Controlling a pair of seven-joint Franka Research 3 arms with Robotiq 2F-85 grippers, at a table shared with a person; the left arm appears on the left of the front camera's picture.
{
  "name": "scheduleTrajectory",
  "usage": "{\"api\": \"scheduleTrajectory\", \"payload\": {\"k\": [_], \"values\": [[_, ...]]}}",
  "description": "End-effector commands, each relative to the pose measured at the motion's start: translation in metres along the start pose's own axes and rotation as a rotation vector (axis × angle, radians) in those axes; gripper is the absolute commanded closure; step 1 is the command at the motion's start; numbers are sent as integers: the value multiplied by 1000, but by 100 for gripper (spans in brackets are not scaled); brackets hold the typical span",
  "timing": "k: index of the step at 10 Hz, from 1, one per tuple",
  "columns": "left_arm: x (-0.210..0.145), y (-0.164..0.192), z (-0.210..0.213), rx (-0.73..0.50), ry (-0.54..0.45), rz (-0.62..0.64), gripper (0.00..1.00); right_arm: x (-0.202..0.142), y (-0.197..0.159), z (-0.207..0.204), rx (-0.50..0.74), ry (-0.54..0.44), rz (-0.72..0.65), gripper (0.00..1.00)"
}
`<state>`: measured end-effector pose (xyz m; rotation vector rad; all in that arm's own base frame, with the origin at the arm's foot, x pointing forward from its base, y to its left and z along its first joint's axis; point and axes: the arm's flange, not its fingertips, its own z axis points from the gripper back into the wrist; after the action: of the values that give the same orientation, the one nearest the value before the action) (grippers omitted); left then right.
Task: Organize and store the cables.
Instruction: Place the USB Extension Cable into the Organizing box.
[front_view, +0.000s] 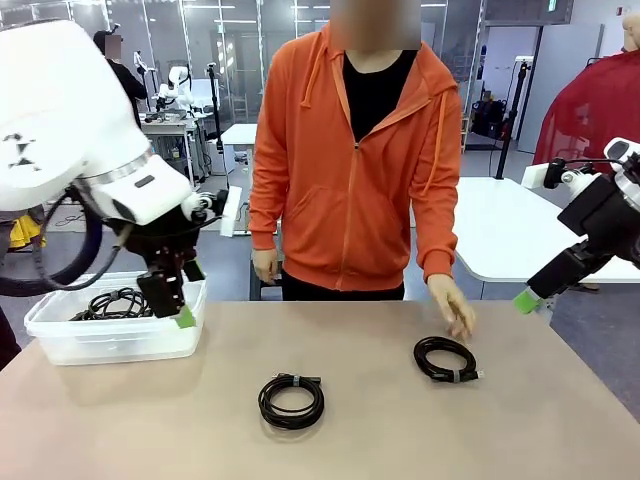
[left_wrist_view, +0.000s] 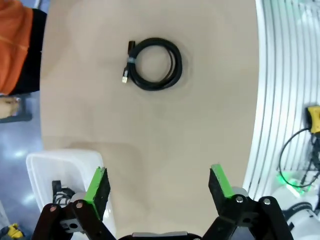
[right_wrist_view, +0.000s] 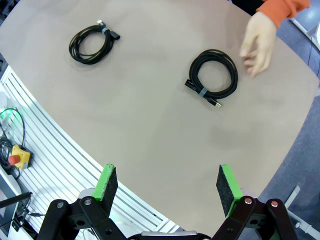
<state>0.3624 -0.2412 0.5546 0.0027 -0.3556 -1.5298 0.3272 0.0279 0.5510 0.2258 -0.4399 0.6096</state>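
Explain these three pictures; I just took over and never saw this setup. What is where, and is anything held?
Two white robot arms, left and right, share a tan table with a person in an orange hoodie. The front picture looks across at that person; the other two come from wrist cameras looking along each arm's green-padded fingers. The left fingers and right fingers stand open, holding nothing. Two black coiled cables lie on the table: one in the middle, one by the person's hand. More cables sit in the clear plastic bin at the robot's left.
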Motion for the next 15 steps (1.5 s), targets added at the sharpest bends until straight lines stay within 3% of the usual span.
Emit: {"api": "scheduleTrajectory", "payload": {"k": [1,6,15], "values": [[21,21,1,-65,-23,22,0,2,0,1,-3,10,1,0],[86,40,-33,-108,17,31,0,2,0,1,-3,10,1,0],[87,37,-49,-112,22,11,0,2,0,1,-3,10,1,0]]}}
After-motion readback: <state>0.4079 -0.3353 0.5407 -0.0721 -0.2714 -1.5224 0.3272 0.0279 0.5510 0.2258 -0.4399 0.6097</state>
